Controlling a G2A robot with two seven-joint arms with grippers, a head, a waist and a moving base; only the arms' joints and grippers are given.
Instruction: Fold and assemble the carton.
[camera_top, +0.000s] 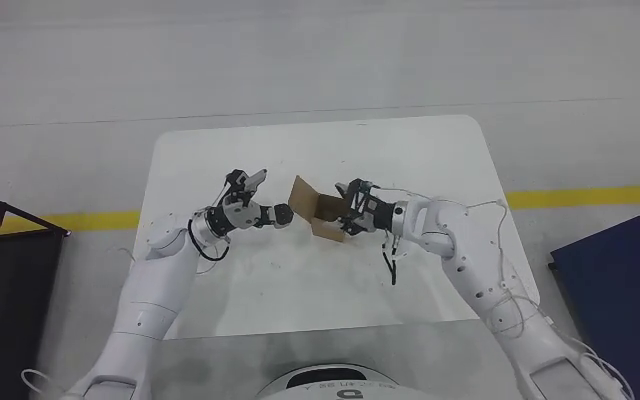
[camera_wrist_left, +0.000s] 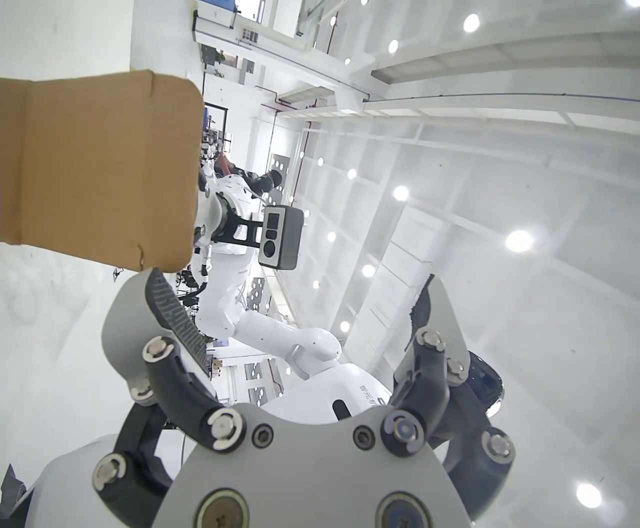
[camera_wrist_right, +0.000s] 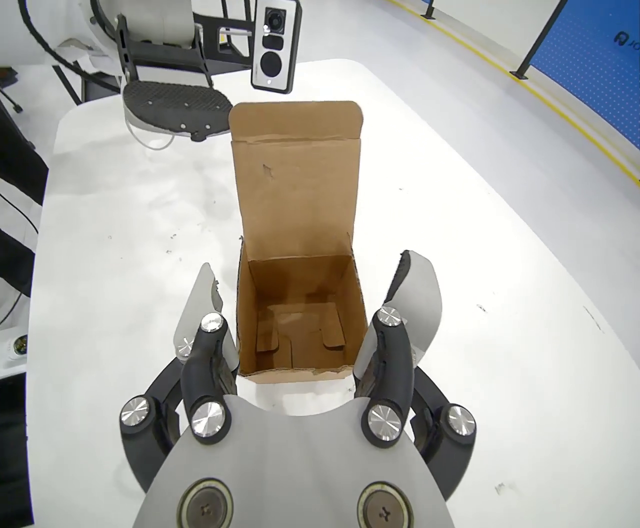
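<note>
The right gripper (camera_wrist_right: 310, 272) is closing to pinch the seemingly light, crushable carton (camera_wrist_right: 296, 240) by its side walls as the left gripper (camera_wrist_left: 292, 280), spread wide, hovers beside the open lid flap (camera_wrist_left: 100, 170).

Hardly any print is showing from where I'm standing. A blue board (camera_wrist_right: 590, 50) beyond the worktop (camera_wrist_right: 450, 225) is carrying a white logo and the start of some white lettering. The edge of the right wrist view is cutting it off, so no whole word is coming through. A yellow line (camera_top: 575, 197) is running along the floor, a plain marking with no letters or numbers. The carton (camera_wrist_right: 295, 200) is showing plain brown cardboard on every face that is turning my way, inside and out. Apart from some lettering on the white robot casing, nothing else is reading as text, label or number.
</note>
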